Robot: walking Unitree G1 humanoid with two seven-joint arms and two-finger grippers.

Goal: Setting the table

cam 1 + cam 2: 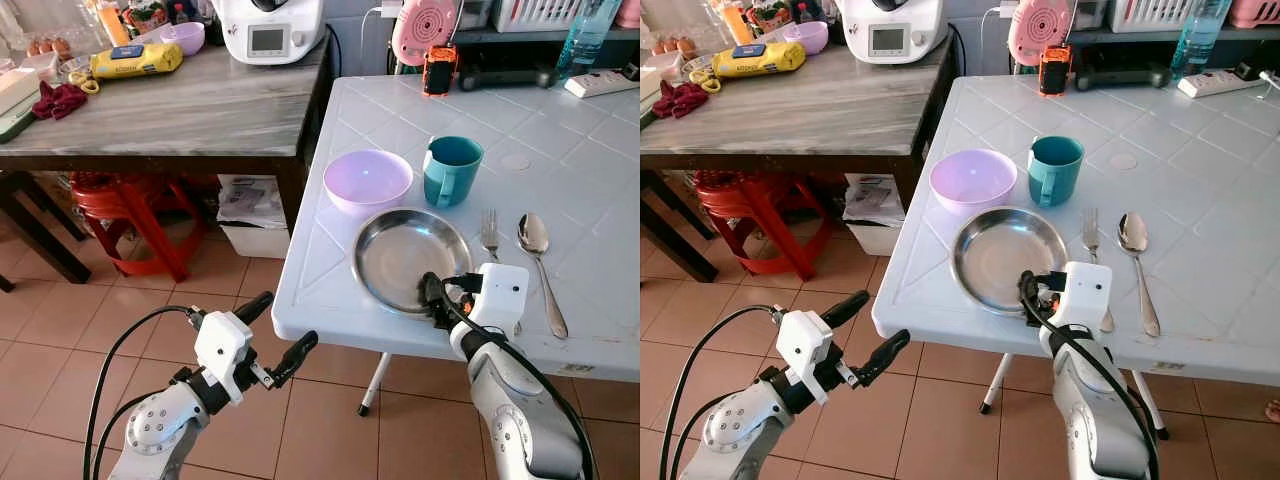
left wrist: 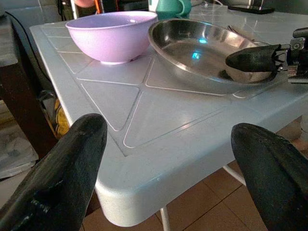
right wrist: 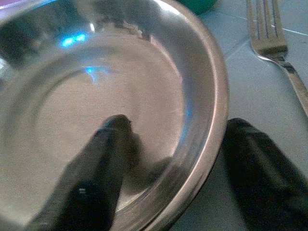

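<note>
- While straddling the near rim of the round stainless-steel plate, the right gripper is spread, one finger inside, one outside.
- Rigid, light, slippery: pinch the rim.
- Left gripper hangs open.

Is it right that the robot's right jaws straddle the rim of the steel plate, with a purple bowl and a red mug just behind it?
Nearly. The right gripper does straddle the rim of the steel plate, one finger inside and one outside, as the right wrist view shows. The purple bowl is behind it, but the mug is teal, not red; the left eye view shows that.
</note>
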